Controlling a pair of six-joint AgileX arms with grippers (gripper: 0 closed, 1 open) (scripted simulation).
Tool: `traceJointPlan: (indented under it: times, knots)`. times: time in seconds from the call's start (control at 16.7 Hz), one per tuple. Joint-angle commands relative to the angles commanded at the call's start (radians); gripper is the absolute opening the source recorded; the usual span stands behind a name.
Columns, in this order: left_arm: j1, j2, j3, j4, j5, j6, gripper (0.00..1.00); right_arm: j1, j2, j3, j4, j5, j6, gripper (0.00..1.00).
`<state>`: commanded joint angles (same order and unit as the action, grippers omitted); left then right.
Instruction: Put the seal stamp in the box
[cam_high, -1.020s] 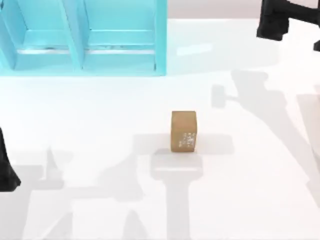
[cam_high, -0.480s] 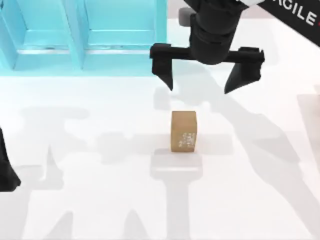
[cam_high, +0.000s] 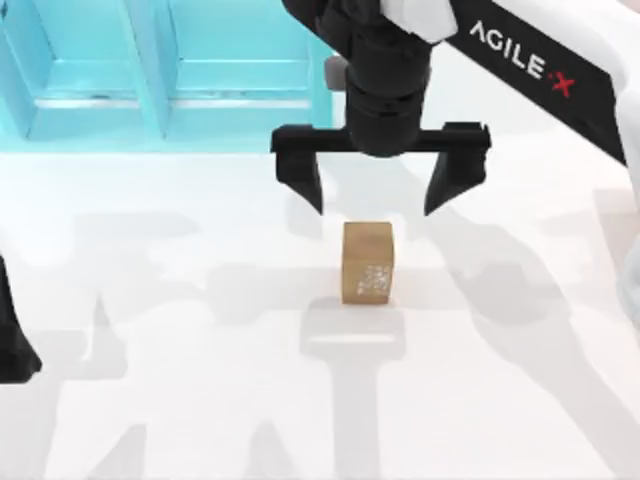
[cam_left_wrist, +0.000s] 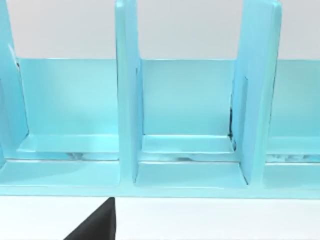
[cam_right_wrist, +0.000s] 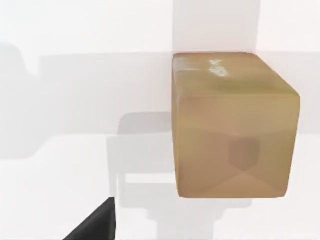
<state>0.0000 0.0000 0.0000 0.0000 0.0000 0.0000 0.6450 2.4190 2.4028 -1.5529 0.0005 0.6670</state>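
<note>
The table (cam_high: 150, 250) carried the box (cam_high: 170, 75), a blue divided rack at its far left, and the stamp (cam_high: 367, 262) upright near centre, well apart from the box. Your right gripper (cam_high: 372, 190) hung just behind the stamp, jaws spread wide and empty; the left arm (cam_high: 12, 340) sat parked at the left edge. You were at the approach step. The next move called for straddling the stamp, then closing.
</note>
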Motion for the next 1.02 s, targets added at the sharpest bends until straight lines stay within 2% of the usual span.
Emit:
traceJointPlan:
  times: [0.3, 0.72, 1.02]
  knots:
    - [0.000, 0.000, 0.000, 0.000, 0.000, 0.000, 1.00, -0.003, -0.002, -0.041, 0.039, 0.000, -0.003, 1.00]
    - [0.000, 0.000, 0.000, 0.000, 0.000, 0.000, 1.00, 0.002, -0.011, -0.357, 0.347, 0.000, 0.002, 1.00]
    - [0.000, 0.000, 0.000, 0.000, 0.000, 0.000, 1.00, 0.003, -0.011, -0.417, 0.406, 0.000, 0.003, 1.00]
